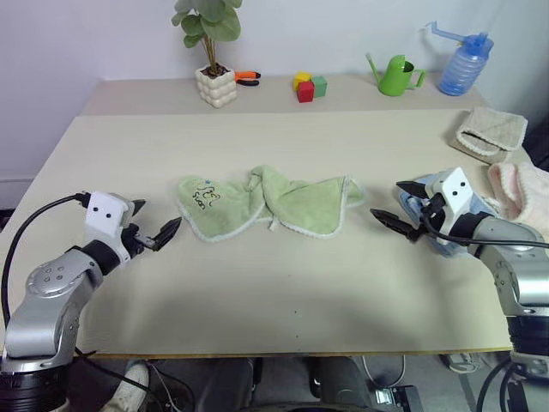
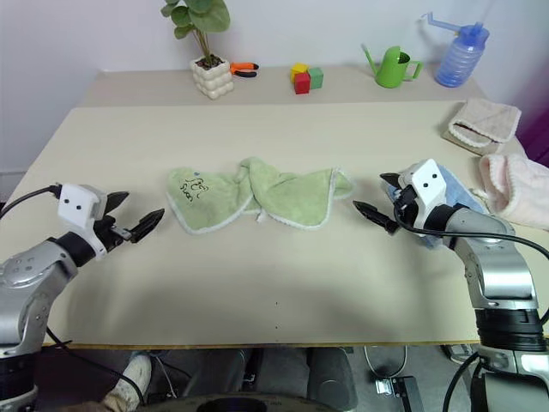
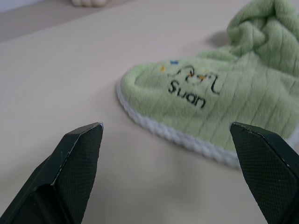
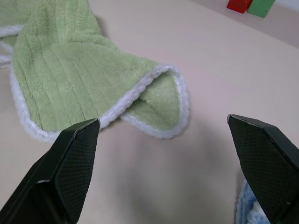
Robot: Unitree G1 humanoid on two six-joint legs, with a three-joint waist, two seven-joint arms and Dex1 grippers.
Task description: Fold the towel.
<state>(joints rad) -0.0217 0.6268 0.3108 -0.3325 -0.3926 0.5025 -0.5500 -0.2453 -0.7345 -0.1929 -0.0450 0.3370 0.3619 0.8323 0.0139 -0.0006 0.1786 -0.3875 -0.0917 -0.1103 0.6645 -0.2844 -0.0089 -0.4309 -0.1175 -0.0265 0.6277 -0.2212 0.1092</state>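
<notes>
Green towel [image 1: 268, 204] crumpled, pincers [image 1: 157, 233] [image 1: 401, 209] flanking, open

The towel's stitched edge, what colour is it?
Whitish, bordering the light green towel; clearest in the left wrist view.

Bare table [image 1: 274, 283] lies between my left claw [image 1: 159, 232] and the crumpled green towel [image 1: 266, 202]; nothing blocks that approach. My right claw [image 1: 401, 209], fingers spread wide, has open tabletop ahead to the towel's near corner. A light blue towel [image 2: 450, 202] lies under and just behind it, with a pink cloth [image 1: 519, 189] farther out.
</notes>
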